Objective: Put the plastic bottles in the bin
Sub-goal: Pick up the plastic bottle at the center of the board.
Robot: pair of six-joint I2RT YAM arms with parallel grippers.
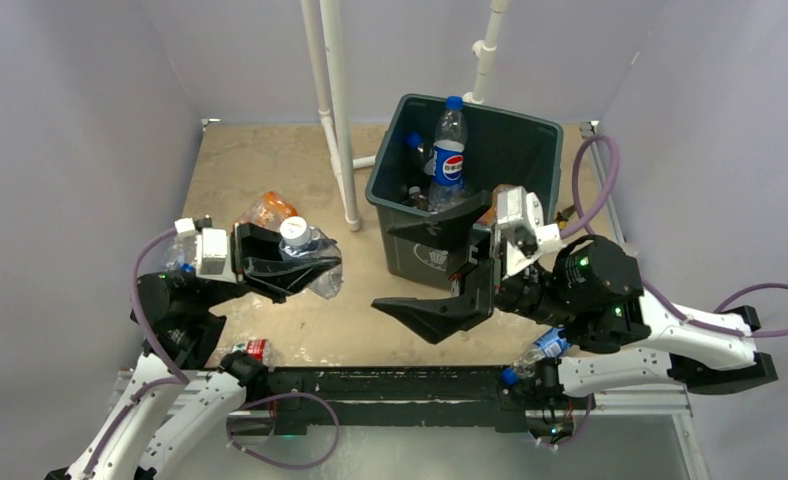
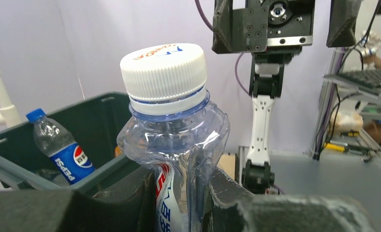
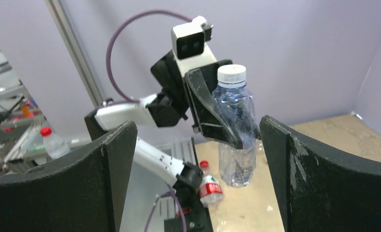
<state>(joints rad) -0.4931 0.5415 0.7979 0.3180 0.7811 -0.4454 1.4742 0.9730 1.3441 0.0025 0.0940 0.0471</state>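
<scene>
My left gripper (image 1: 300,262) is shut on a crushed clear bottle with a white cap (image 1: 306,250), held upright above the table left of the bin (image 1: 530,140). The bottle fills the left wrist view (image 2: 174,135) and shows in the right wrist view (image 3: 234,125). My right gripper (image 1: 448,265) is open and empty in front of the bin. A Pepsi bottle with a blue cap (image 1: 449,150) stands inside the bin, with other bottles beside it. A red-label bottle (image 1: 253,351) lies by the left arm's base. A blue-capped bottle (image 1: 542,349) lies under the right arm.
An orange-label bottle (image 1: 268,210) lies on the table behind the left gripper. White pipes (image 1: 335,110) rise from the table left of the bin. Grey walls close in both sides. A black rail (image 1: 390,385) runs along the near edge.
</scene>
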